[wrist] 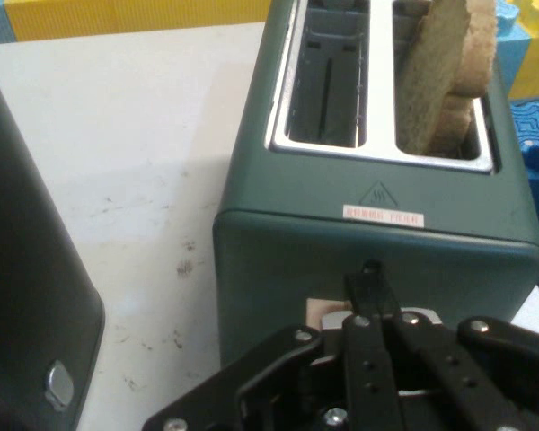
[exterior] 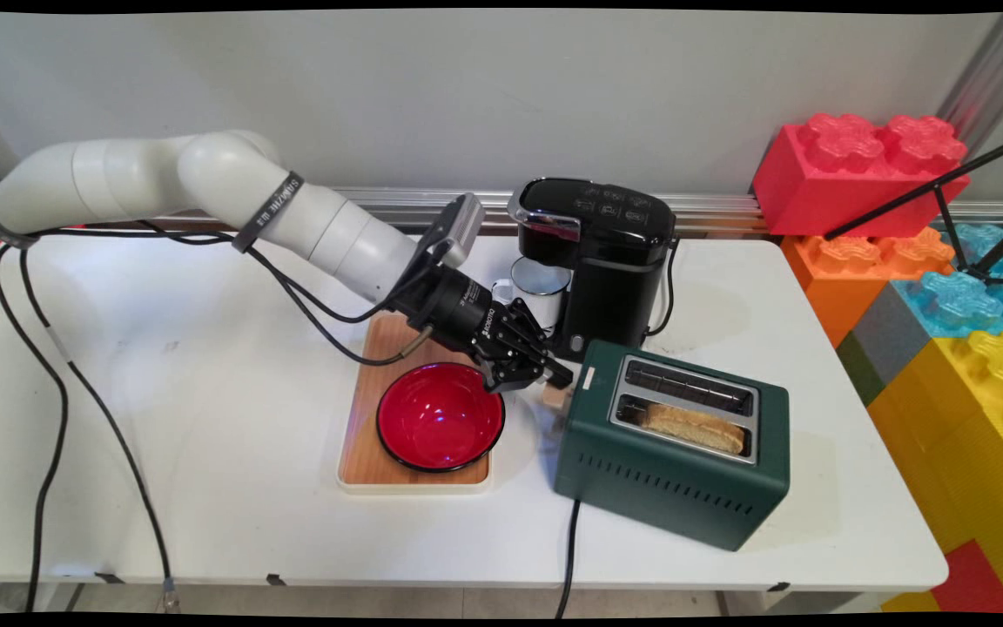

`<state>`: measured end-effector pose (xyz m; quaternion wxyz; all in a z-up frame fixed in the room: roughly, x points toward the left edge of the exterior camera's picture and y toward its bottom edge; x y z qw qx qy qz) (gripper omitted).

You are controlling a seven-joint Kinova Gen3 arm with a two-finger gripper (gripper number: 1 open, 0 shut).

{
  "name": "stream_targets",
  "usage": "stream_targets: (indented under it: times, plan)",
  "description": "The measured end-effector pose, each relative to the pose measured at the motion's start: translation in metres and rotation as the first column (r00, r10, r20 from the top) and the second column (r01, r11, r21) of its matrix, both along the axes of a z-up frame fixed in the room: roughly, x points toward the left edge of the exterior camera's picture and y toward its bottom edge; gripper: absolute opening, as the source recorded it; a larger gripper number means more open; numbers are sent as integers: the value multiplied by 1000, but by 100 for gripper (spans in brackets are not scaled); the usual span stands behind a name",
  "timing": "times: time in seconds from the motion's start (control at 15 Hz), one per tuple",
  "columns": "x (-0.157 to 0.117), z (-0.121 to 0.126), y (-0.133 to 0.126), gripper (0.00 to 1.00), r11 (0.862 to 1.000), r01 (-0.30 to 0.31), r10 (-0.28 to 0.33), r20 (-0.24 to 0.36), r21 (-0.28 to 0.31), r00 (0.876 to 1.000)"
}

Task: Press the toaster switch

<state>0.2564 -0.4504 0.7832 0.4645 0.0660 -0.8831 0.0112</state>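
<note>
My gripper (exterior: 559, 376) is shut, its fingertips together against the left end face of the dark green toaster (exterior: 671, 453). In the hand view the gripper (wrist: 370, 272) rests just above the toaster's beige lever knob (wrist: 327, 313), with the green end wall (wrist: 269, 269) right behind it. A slice of toasted bread (exterior: 697, 427) stands in the nearer slot; the other slot is empty. The bread (wrist: 449, 72) sticks up from the right slot in the hand view.
A red bowl (exterior: 439, 416) sits on a wooden tray (exterior: 360, 435) just left of the gripper. Behind it stand a black coffee machine (exterior: 606, 261) and a white mug (exterior: 541, 292). Large coloured bricks (exterior: 945, 287) border the table's right side.
</note>
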Motion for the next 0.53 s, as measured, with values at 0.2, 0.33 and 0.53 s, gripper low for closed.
stream_targets:
  times: [0.2, 0.33, 0.53]
  plan:
    - [0, -6, 1, 0, 1000, 3, -3, 7, 1, 1000]
    - [-1, -9, 2, 0, 1000, 8, -8, 13, 1, 1000]
    - [-2, -12, 2, 0, 1000, 13, -13, 28, -4, 1000]
